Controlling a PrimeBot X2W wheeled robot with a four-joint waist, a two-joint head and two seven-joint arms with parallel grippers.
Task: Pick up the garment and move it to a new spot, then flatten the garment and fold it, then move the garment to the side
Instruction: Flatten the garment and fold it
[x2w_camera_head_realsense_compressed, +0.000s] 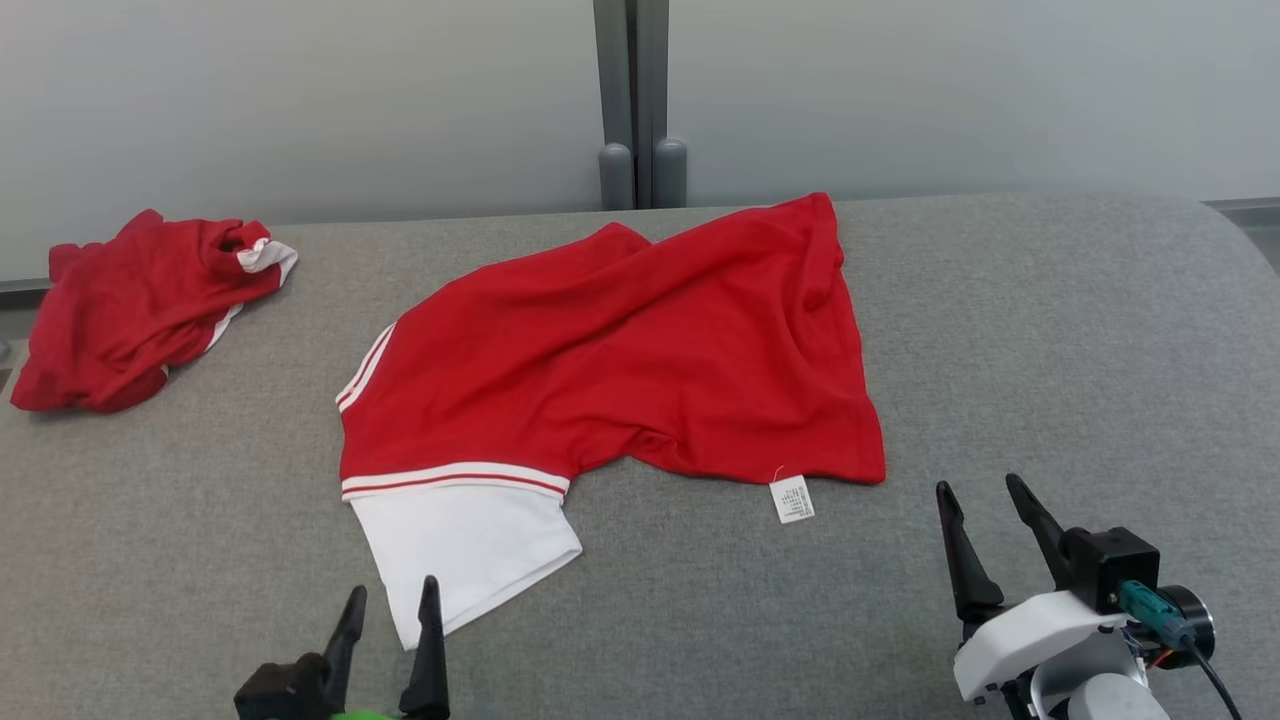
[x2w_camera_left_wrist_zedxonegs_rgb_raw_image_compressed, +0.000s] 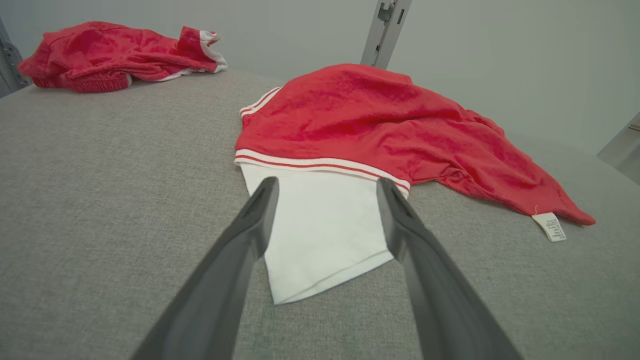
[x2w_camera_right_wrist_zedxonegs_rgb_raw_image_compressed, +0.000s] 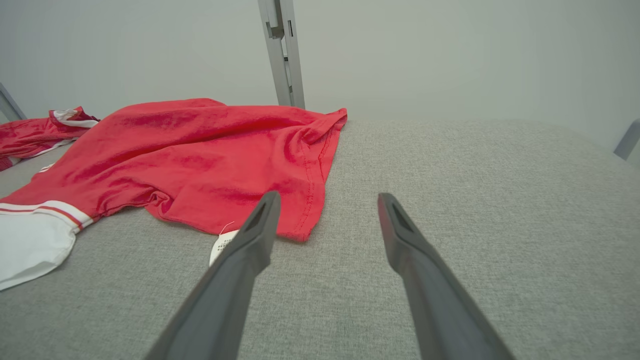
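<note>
1. A red garment (x2w_camera_head_realsense_compressed: 620, 350) with a white sleeve (x2w_camera_head_realsense_compressed: 465, 550) is lying spread but rumpled across the middle of the grey desk (x2w_camera_head_realsense_compressed: 1050, 350). Its body is creasing in long ridges and its far right corner is bunching up. By the look of it, it is waiting for a first grasp and is not ready for folding.
2. The left jaws are hovering wide apart and gripping nothing at the desk's near edge. They are pointing straight at the sleeve's near hem, apparently lining up on that end of the cloth.
3. The right jaws are standing just as wide and empty near the garment's near right corner, beside the white care label (x2w_camera_head_realsense_compressed: 792, 499). They are probably positioned to take the red hem while the other arm takes the sleeve.
4. A second red garment (x2w_camera_head_realsense_compressed: 140, 310) is sitting crumpled at the desk's far left corner, well apart from the first. It is taking up room on that side.
5. A grey post (x2w_camera_head_realsense_compressed: 632, 100) is rising just behind the garment's far edge. Bare desk is stretching away to the right, offering the likeliest new spot.
</note>
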